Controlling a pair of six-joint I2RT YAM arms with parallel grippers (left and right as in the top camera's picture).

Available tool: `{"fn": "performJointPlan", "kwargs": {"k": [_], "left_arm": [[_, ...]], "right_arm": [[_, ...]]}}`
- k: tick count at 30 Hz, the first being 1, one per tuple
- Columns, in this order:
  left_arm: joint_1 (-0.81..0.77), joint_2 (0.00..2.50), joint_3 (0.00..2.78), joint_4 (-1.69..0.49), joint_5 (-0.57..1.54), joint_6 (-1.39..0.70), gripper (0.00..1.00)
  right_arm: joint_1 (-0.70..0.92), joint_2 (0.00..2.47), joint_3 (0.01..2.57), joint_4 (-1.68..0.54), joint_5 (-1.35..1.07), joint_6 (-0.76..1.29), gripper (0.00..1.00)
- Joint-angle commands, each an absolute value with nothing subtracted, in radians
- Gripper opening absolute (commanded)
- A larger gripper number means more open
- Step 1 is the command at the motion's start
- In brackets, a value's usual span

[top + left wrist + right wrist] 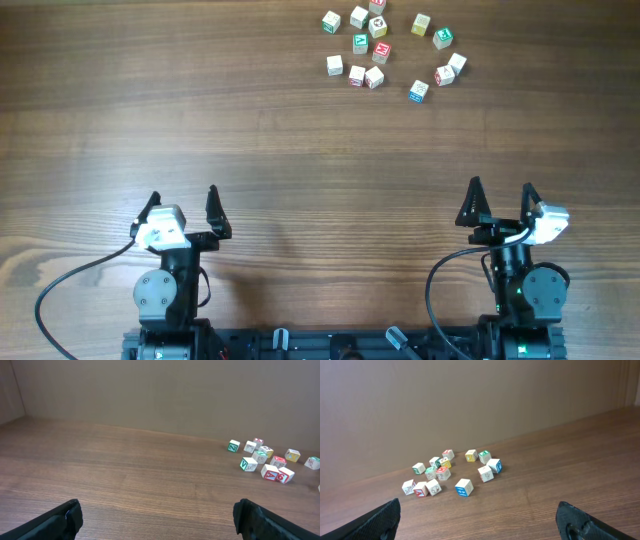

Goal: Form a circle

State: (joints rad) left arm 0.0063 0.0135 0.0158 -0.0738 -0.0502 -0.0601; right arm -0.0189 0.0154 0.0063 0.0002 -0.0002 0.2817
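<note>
Cubes (380,52) scattered loose on the bench (200,120) toward one o'clock, near the far edge. Tight clump on the nine o'clock side of the group, ragged arc on the three o'clock side; no ring yet. Judged barely begun: nearly every cube left to shift. Left pincer (183,195) at seven o'clock, right pincer (500,186) at five o'clock, both well apart from the group, jaws spread wide, gripping nothing.
</note>
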Motion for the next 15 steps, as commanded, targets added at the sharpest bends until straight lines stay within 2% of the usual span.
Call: {"fn": "performJointPlan", "kwargs": {"k": [1,15], "left_arm": [[0.002,0.007,0.006,-0.068,-0.045,-0.04,1.0],[0.002,0.007,0.006,-0.068,-0.045,-0.04,1.0]], "right_arm": [[-0.02,0.009,0.006,0.005,-0.017,0.265,1.0],[-0.02,0.009,0.006,0.005,-0.017,0.265,1.0]]}}
